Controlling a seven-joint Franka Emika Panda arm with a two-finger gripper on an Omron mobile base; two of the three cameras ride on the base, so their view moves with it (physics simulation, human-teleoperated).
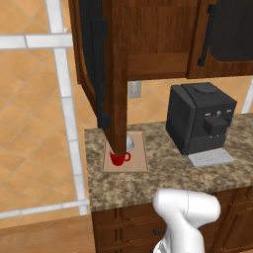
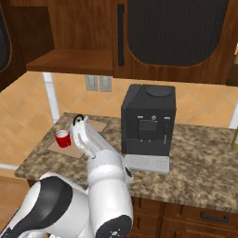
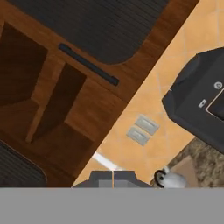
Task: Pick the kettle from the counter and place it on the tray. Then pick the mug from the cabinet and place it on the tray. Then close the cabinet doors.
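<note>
Red mug and kettle both on the tray, just left of the coffee machine, which leaves only the cabinet doors. Gripper pinched together and empty, facing up at the cabinet above and left of the coffee machine. Best to keep the fingers together, reach the outer face of the open door hanging over the tray, and push near its free edge in a steady arc, well clear of kettle and mug; the door over the coffee machine looks shut.
</note>
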